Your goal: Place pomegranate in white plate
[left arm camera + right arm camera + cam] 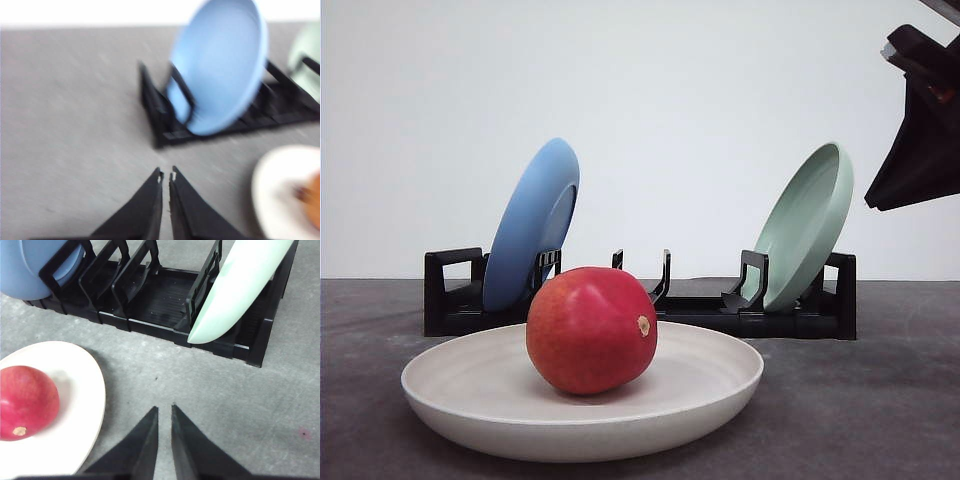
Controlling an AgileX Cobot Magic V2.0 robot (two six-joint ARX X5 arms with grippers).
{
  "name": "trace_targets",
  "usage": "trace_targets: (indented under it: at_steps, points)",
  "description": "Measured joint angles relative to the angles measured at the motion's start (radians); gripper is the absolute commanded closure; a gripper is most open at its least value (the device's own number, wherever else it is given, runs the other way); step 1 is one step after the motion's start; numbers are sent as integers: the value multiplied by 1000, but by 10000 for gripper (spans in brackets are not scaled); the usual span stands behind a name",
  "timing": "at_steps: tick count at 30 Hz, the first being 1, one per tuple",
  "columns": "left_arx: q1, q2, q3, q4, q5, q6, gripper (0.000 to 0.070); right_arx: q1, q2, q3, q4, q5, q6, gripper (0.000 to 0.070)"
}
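The red pomegranate [591,329] rests inside the white plate [450,400] at the table's front centre; its tan stem spot faces right. The right wrist view catches the pomegranate [25,402] on the plate [75,405]. My right gripper [164,410] is shut and empty, hovering over bare table to the right of the plate; part of that arm [920,130] hangs at the upper right of the front view. My left gripper [166,175] is shut and empty too, over the table left of the plate [280,190]; that view is blurred.
Behind the white plate stands a black dish rack [450,290]. A blue plate [532,222] leans in its left slots and a pale green plate [807,225] in its right slots. Grey tabletop [880,400] spreads on both sides.
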Motion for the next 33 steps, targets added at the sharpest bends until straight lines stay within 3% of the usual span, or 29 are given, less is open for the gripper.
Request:
trace_targets:
  at_steps: [14,24,33]
  points:
    - [41,-298,-246,33,-81,-1,700,0,0,0,0,0,0,659]
    - [50,-305,-265,63,-158,-2,700,0,0,0,0,-1,0,659]
    - [50,-305,-265,63,-163,-15,700,0,0,0,0,-1,0,659]
